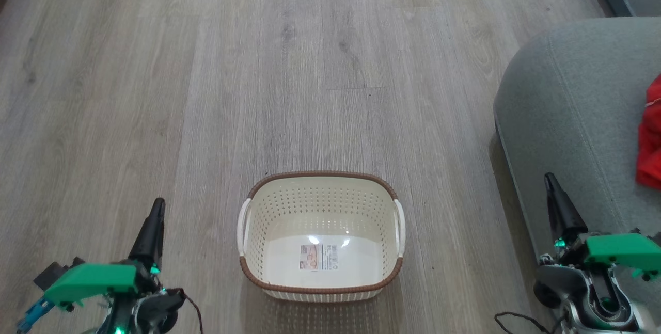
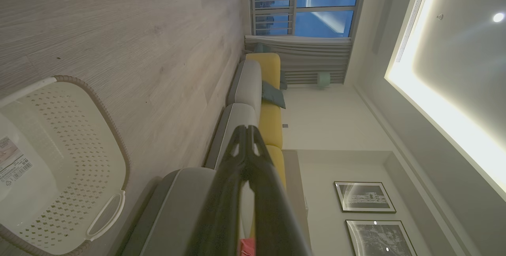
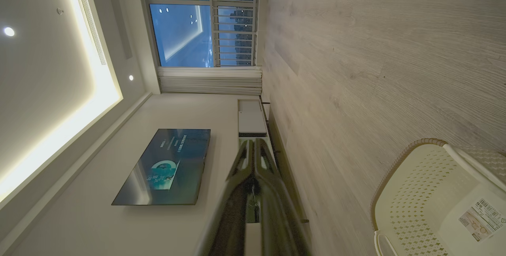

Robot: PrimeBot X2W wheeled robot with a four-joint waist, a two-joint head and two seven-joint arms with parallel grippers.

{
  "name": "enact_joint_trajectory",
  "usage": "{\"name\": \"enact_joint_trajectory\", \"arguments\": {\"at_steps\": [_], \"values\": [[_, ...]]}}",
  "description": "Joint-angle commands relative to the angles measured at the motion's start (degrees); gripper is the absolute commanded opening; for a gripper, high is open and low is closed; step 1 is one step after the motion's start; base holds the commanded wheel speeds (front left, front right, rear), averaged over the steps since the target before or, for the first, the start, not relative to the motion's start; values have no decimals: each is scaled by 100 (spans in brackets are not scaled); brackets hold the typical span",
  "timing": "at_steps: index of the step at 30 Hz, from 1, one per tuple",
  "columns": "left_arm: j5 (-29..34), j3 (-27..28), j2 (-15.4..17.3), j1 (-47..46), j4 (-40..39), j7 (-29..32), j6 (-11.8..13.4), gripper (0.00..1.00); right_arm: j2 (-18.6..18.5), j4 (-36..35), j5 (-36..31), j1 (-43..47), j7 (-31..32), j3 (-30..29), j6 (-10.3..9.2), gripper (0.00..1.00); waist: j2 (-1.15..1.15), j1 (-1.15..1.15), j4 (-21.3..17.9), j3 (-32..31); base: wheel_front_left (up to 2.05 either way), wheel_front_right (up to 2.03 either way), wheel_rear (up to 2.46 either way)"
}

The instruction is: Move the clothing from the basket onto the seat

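1. The left claw (image 1: 158, 204) is closed, its two dark fingers pressed together at the tips with nothing between them.
2. The right claw (image 1: 549, 178) is closed the same way and grips nothing.
3. The basket (image 1: 320, 175) stands upright on the wooden floor (image 1: 258, 65) between the two claws, right of the left one and left of the right one, apart from both.
4. A sticker (image 1: 318, 257) lies on the basket's bottom.
5. The seat (image 1: 563, 107) stretches ahead of the right claw, whose fingers overlap its near edge in the head view.
6. The red clothing (image 1: 651, 138) lies on the seat, ahead of the right claw and to its right, apart from its fingertips.
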Motion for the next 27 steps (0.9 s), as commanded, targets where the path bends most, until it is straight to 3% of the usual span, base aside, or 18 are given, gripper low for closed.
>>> {"name": "enact_joint_trajectory", "arguments": {"at_steps": [1,27], "values": [[-37,195,75,-283,-200,44,-53,0,-14,-223,35,-120,34,99,0,0,0,0,0,0,0,0,0],[-38,195,75,-283,-200,43,-53,0,-14,-223,35,-120,34,99,0,0,0,0,0,0,0,0,0]]}}
